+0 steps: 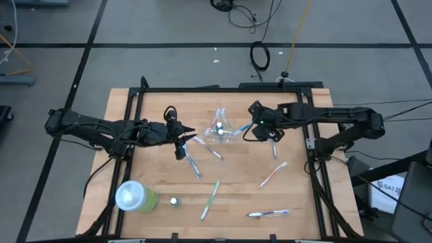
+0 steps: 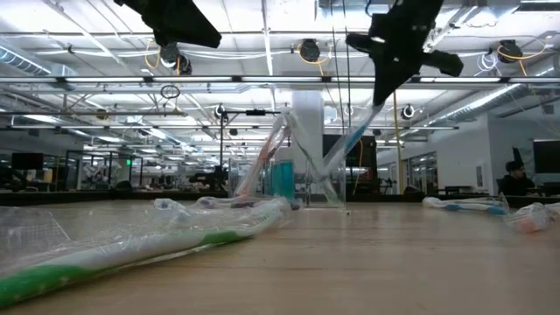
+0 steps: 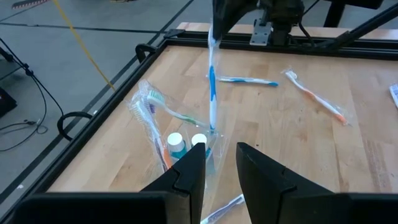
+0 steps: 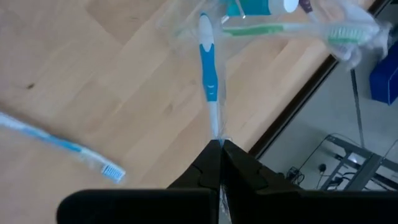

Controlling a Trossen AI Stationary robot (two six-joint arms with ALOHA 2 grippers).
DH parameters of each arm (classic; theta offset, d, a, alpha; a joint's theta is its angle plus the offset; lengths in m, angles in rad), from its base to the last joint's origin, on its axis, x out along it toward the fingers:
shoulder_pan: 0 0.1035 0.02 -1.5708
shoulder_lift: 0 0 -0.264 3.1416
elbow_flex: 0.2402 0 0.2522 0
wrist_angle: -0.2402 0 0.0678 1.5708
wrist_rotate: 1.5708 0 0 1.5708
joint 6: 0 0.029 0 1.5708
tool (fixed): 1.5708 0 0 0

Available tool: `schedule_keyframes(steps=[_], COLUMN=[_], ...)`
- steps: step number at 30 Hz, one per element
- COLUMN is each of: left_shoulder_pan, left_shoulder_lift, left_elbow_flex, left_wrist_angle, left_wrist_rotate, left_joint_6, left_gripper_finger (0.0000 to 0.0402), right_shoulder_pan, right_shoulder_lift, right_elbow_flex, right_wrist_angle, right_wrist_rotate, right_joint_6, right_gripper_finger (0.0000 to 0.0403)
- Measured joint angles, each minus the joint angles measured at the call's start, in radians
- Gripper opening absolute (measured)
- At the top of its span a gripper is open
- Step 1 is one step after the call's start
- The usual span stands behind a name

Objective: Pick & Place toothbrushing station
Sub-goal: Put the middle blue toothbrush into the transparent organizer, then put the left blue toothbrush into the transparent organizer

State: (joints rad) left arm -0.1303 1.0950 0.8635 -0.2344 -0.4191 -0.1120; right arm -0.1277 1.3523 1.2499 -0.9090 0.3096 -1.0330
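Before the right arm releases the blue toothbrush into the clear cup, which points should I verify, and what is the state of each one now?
1. Right gripper shut on the blue toothbrush: ok.
2. Lower end of the brush at the clear cup: ok in the left wrist view; how deep it sits, cannot tell.
3. Cup upright: ok; it already holds white-capped tubes and a green toothbrush.
4. Left gripper open and holding nothing, close beside the cup: ok, but whether it touches the cup, cannot tell.
5. Loose brushes on the table lie apart from the cup: ok.
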Motion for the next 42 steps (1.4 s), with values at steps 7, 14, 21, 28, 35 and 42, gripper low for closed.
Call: schedule_keyframes(steps=[7, 14, 21, 28, 35, 42], left_shoulder_pan=[0.0, 0.0, 0.0, 0.0, 0.0, -0.018], left_shoulder_lift=[0.0, 0.0, 0.0, 0.0, 0.0, 0.0], left_elbow_flex=[0.0, 0.0, 0.0, 0.0, 0.0, 0.0], left_wrist_angle=[-0.001, -0.002, -0.006, -0.011, -0.029, -0.046], left_wrist_rotate=[0.0, 0.0, 0.002, 0.003, 0.003, 0.034], left_joint_6=[0.0, 0.0, -0.001, -0.003, -0.003, 0.007], left_gripper_finger=[0.0097, 0.0097, 0.0097, 0.0097, 0.0097, 0.0097], right_shoulder_pan=[-0.002, -0.002, -0.002, -0.001, 0.057, 0.148], right_shoulder_lift=[0.078, 0.138, 0.144, 0.128, 0.066, -0.092], right_elbow_flex=[0.0, 0.0, 0.0, 0.0, 0.0, -0.02], right_wrist_angle=[0.105, 0.149, 0.247, 0.262, 0.235, 0.19], right_wrist_rotate=[-0.001, -0.048, -0.053, -0.053, -0.052, -0.052], right_joint_6=[-0.012, -0.004, 0.041, 0.174, 0.461, 0.83], right_gripper_finger=[0.0004, 0.003, 0.0068, 0.0116, 0.0143, 0.0137])
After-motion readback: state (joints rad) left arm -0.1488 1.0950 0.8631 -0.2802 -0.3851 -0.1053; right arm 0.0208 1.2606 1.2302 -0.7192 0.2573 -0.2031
